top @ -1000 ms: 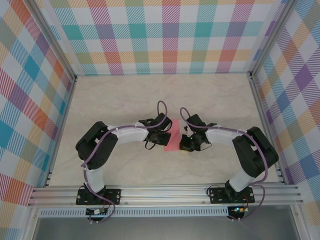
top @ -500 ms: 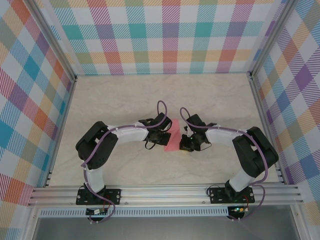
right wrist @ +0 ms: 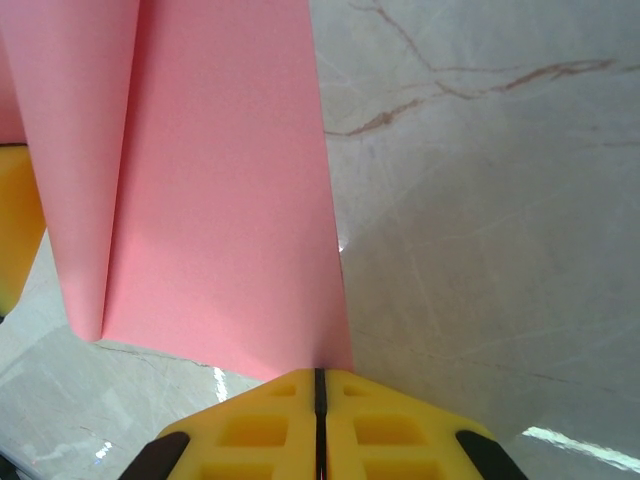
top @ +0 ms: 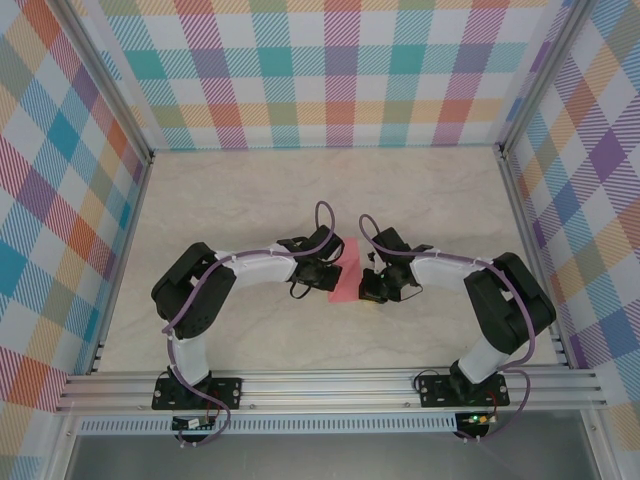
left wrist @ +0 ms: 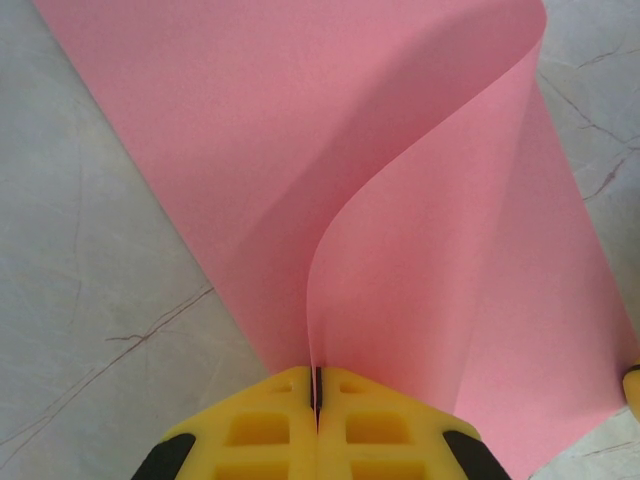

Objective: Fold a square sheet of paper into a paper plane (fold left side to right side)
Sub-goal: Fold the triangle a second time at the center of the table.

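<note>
The square sheet of paper (top: 348, 266) is salmon pink and lies mid-table between both grippers, its left side curled up and over toward the right. In the left wrist view the sheet (left wrist: 400, 200) arches in a loose loop, and my left gripper (left wrist: 317, 385) is shut on its lifted edge. In the right wrist view the sheet (right wrist: 220, 180) lies flat with the rolled fold at its left, and my right gripper (right wrist: 320, 378) is shut on its near right corner. From above, the left gripper (top: 328, 272) and right gripper (top: 371, 290) flank the sheet closely. The paper plane is not yet folded.
The marble-patterned tabletop (top: 240, 200) is ringed by checked walls and an aluminium frame (top: 330, 385) at the near edge. A yellow finger of the other gripper shows at the frame edge in each wrist view.
</note>
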`<action>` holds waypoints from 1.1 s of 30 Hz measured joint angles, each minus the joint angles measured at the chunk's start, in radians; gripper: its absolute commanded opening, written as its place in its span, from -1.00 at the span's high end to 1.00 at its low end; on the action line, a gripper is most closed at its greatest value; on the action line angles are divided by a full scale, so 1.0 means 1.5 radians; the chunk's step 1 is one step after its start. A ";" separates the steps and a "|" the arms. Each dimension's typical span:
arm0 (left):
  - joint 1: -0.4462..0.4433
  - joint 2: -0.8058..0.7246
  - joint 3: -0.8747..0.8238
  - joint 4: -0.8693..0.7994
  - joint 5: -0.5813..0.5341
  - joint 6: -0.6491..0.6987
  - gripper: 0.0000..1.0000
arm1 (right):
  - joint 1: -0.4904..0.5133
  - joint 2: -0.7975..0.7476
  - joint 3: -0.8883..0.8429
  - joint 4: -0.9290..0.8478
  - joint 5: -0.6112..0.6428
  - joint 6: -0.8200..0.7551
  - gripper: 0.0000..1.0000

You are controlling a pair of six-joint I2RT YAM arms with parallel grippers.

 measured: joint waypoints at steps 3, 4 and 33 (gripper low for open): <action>0.000 0.000 0.000 0.000 0.000 0.000 0.98 | 0.000 0.000 0.000 0.000 0.000 0.000 0.82; 0.000 0.000 0.000 0.000 0.000 0.000 0.98 | 0.000 0.000 0.000 0.000 0.000 0.000 0.82; 0.000 -0.021 0.000 -0.001 -0.003 0.002 0.99 | 0.000 0.001 0.000 0.000 0.000 0.000 0.82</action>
